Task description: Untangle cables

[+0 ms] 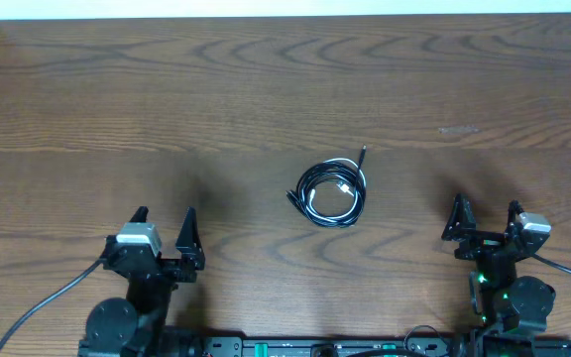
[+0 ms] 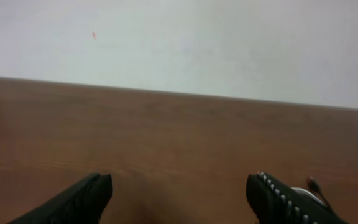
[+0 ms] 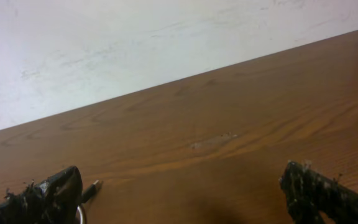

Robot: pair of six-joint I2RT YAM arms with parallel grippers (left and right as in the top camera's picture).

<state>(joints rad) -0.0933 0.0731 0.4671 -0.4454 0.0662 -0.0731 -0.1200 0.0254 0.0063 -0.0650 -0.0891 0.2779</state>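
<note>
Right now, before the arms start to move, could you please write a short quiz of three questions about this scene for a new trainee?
1. How do the cables lie on the table?
A) coiled together in one bundle
B) stretched out straight and apart
C) hanging over the edge
2. Fill in the missing word: the left claw and the right claw are both ____.
3. True or false: the left claw holds the cables.

Key: 1 A; 2 open; 3 false.
</note>
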